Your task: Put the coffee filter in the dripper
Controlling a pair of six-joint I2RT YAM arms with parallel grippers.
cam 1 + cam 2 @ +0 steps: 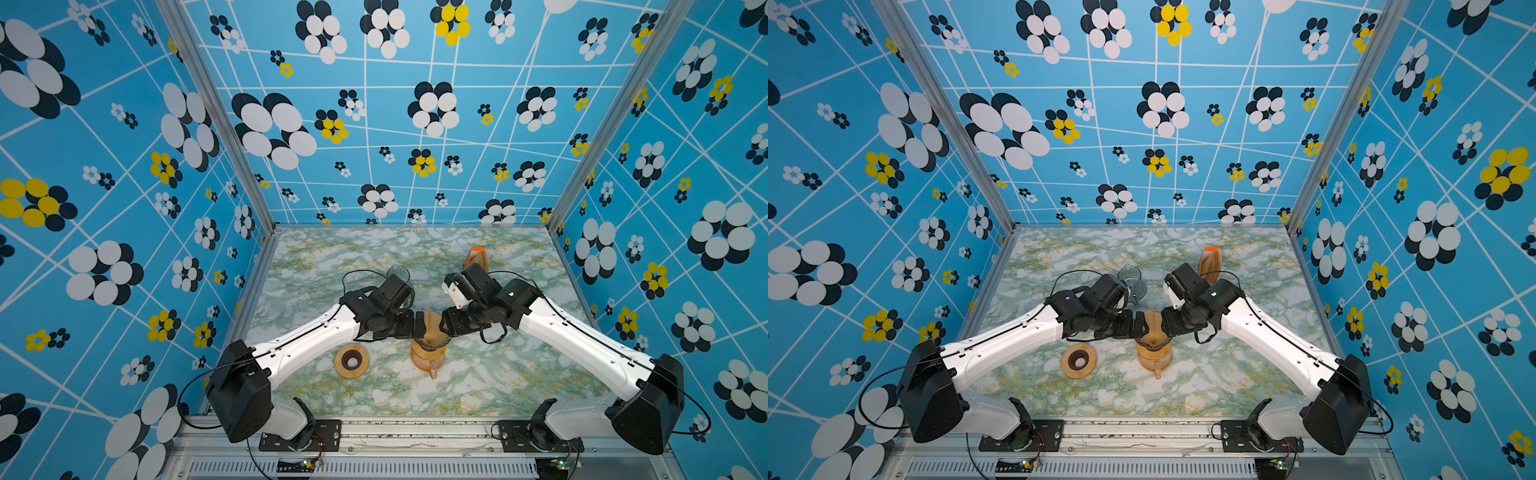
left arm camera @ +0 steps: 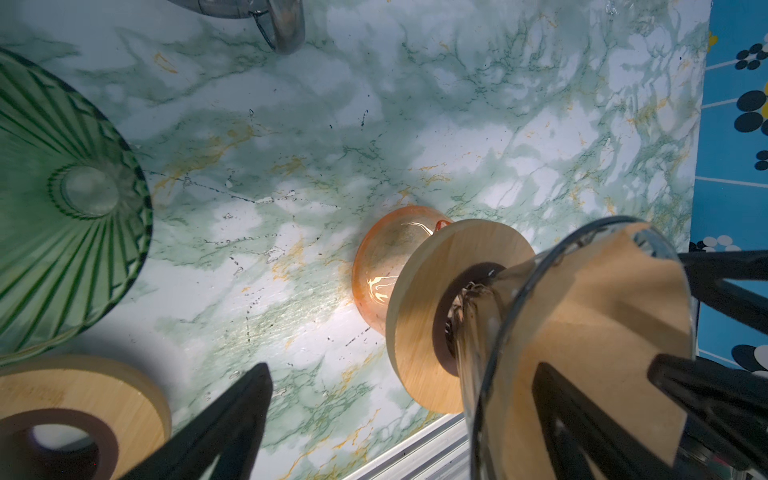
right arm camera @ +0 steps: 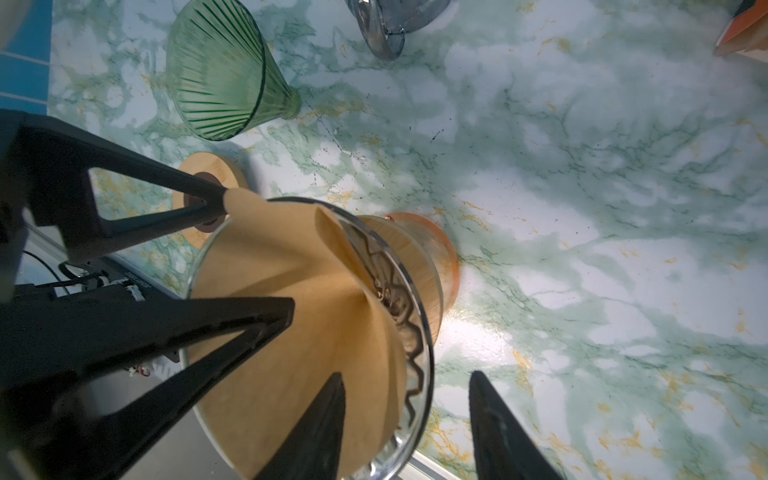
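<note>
- Filter (image 3: 291, 270): brown paper cone, inside the glass dripper (image 3: 428, 361). One flap folds inward, away from the glass, and a corner stands above the rim. Judged: in, but not seated flush.
- Dripper: stands on a wooden collar (image 2: 424, 299) atop the orange carafe (image 2: 382, 266), on the near middle of the surface (image 1: 374, 257).
- Left gripper (image 2: 401, 368): fingers spread wide and holding nothing. One tip is outside the glass, over the bare table, and the other lies over the paper inside the cone.
- Right gripper (image 3: 406, 375): fingers part open, astride the rim, one over the paper inside and one outside the glass. A gap shows on the outer side, so there is no grip.
- Handling, judged: the filter is very light and limp, and it creases or tears under a hard pinch. It is best taken at the upper edge, or pressed lightly outward against the wall.
- Hazard, judged: the dripper and carafe are fragile, smooth and stacked. A sideways push at the rim could tip the stack.
- Also present, well apart: a green dripper (image 3: 220, 70), a spare ring (image 1: 351, 360), a grey jug (image 3: 386, 25) and a filter pack (image 1: 477, 257).
</note>
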